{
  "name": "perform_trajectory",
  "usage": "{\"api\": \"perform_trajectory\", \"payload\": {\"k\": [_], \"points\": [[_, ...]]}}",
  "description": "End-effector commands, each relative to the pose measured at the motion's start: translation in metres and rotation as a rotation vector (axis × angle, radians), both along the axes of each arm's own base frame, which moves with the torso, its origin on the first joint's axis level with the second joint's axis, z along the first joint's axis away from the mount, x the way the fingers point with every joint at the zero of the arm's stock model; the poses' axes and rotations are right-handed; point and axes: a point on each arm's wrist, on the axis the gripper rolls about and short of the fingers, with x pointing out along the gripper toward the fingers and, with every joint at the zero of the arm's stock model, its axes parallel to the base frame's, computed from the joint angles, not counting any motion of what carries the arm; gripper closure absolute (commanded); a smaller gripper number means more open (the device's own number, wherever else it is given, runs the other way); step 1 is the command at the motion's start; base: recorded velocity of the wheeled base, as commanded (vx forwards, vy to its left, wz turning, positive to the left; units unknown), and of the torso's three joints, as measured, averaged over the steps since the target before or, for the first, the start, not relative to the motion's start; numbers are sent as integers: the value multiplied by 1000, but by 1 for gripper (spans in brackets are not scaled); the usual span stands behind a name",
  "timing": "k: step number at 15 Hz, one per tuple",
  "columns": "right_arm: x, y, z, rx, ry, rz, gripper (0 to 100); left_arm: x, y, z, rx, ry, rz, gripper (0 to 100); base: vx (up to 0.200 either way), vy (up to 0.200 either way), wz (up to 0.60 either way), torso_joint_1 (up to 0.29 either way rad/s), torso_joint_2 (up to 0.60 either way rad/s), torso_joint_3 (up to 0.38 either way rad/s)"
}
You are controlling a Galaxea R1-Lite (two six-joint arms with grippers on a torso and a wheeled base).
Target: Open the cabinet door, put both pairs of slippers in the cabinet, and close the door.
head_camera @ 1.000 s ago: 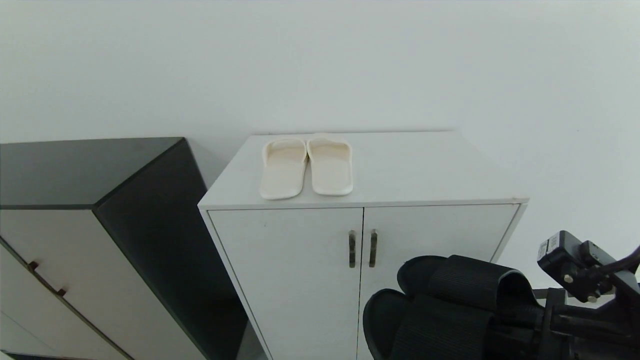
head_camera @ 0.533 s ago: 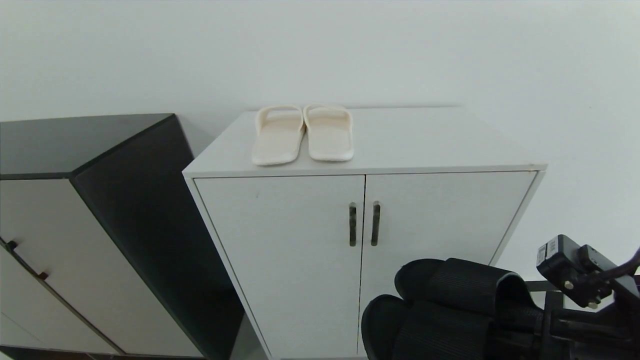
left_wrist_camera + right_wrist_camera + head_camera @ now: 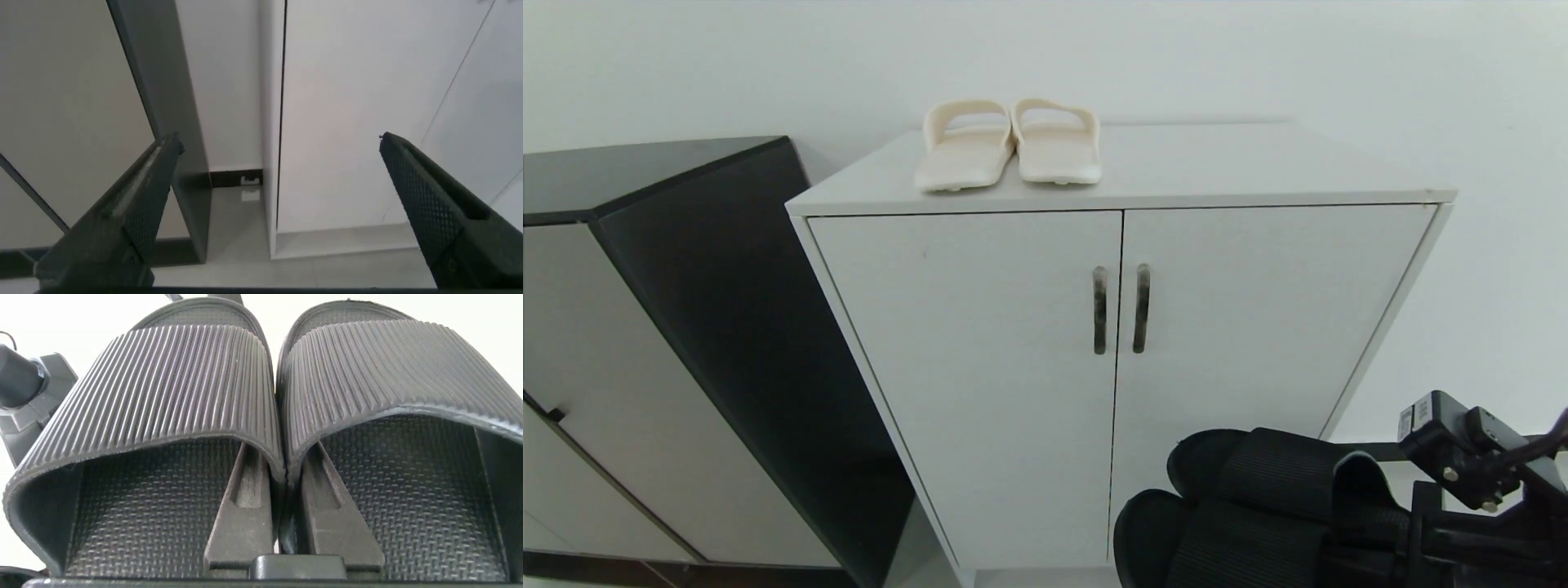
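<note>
Here's the white cabinet [image 3: 1258, 163], and both doors, left door [image 3: 964, 367] and right door [image 3: 1258, 327], are flush shut, with the two dark handles [image 3: 1099, 310] upright side by side at the centre seam. On the cabinet's top the cream slippers [image 3: 980, 155] sit as a neat pair, touching along their inner edges, toward the left half and near the wall [image 3: 1258, 57].

Low on the right, the black slippers [image 3: 1258, 506] are up in front of the lower part of the right door, side by side. The right wrist view gives the close-up: the right gripper [image 3: 282, 453] has one finger [image 3: 241, 498] inside each slipper under the ribbed straps, and its jaws are clamped on the two inner side walls, pinching them together.

Over on the other side, the left gripper [image 3: 279, 140] hangs low with its jaws wide apart and nothing between them. Past them you can see the white cabinet's lower corner, the floor [image 3: 245, 245] beneath, and the dark cabinet [image 3: 727, 286] standing just beside the white one on the left, a narrow gap between the two.
</note>
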Motion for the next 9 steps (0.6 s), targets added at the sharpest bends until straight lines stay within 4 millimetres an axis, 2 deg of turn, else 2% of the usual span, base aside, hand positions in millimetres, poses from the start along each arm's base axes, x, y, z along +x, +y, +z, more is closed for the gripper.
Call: {"api": "perform_trajectory", "payload": {"k": [1, 4, 6, 9], "points": [[0, 0, -1, -4, 3, 1, 100, 1, 0, 0, 1, 16, -1, 0, 0, 0, 0, -95, 447, 354], [0, 0, -2, -5, 4, 1, 100, 4, 0, 5, 61, 40, 10, 0, 0, 0, 0, -59, 442, 375], [0, 0, -3, -9, 9, 1, 100, 2, 0, 48, 64, -17, -2, 0, 0, 0, 0, -27, 405, 378], [0, 0, -3, -8, 8, 2, 100, 31, -5, 78, 54, 123, -231, 0, 0, 0, 0, 1, 136, 137]]}}
